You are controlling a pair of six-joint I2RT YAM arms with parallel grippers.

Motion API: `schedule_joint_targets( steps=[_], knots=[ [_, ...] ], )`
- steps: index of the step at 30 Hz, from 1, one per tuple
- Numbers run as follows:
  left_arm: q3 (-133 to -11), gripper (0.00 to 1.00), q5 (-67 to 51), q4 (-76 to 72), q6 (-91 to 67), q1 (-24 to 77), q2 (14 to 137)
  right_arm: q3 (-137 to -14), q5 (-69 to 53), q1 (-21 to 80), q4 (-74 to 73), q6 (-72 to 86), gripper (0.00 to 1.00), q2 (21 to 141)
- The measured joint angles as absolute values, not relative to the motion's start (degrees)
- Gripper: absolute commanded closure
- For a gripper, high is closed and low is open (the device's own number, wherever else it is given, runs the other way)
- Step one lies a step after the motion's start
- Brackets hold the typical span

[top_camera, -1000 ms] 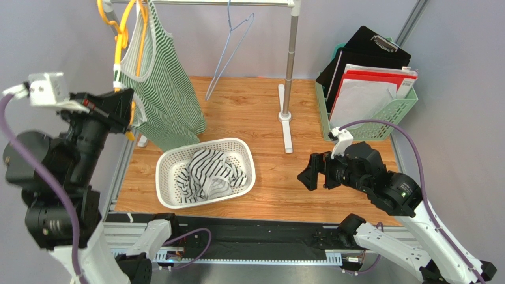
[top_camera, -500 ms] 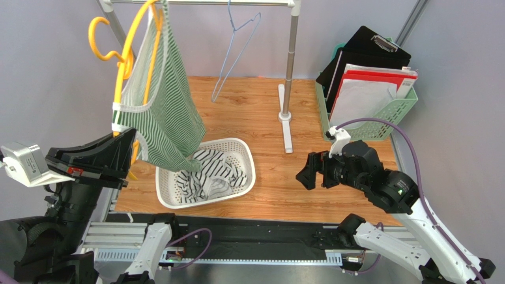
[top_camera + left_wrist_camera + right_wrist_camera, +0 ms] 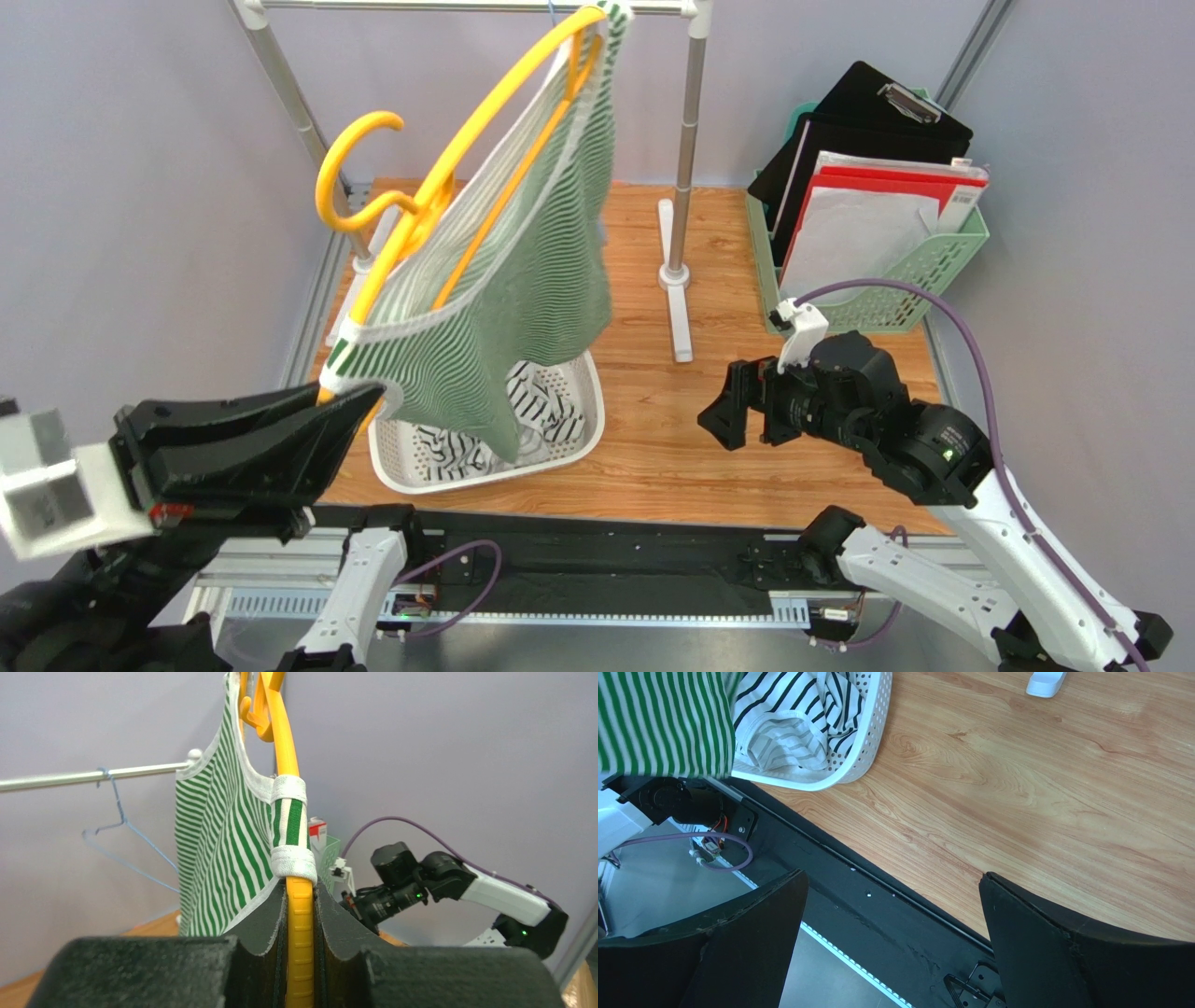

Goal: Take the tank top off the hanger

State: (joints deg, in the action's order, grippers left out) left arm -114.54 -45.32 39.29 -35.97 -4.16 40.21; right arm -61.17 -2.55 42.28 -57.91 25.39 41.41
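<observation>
Basket (image 3: 582, 434) sits on counter (image 3: 631, 266), w/ clothes (image 3: 540, 396) in it. Tank top (image 3: 533, 266) on hanger (image 3: 286, 749) hangs above basket's left half, slanting up & back. Left claw (image 3: 300, 896) pinches hanger's low end, just front-left of basket. Right claw (image 3: 718, 406) well right of basket. Rack post (image 3: 683, 154) behind-right; file tray (image 3: 898, 301) further right.

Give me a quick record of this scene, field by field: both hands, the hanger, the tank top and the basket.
left hand: shut on one end of the hanger
right hand: open, empty
hanger: yellow, tilted
tank top: green-striped, on the hanger
basket: white, striped clothes inside
</observation>
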Motion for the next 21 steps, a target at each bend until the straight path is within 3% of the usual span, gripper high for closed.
schedule_joint_targets(
  steps=[11,21],
  knots=[
    [-115.3,1.0,-56.4,22.2,-45.6,-4.1,38.7,-62.0,-2.5,42.3,-58.1,25.2,0.0,38.9],
    [-100.2,1.0,-62.2,4.1,-58.3,-3.9,43.4,-67.4,-2.0,42.3,-58.0,22.4,0.0,29.3]
  ],
)
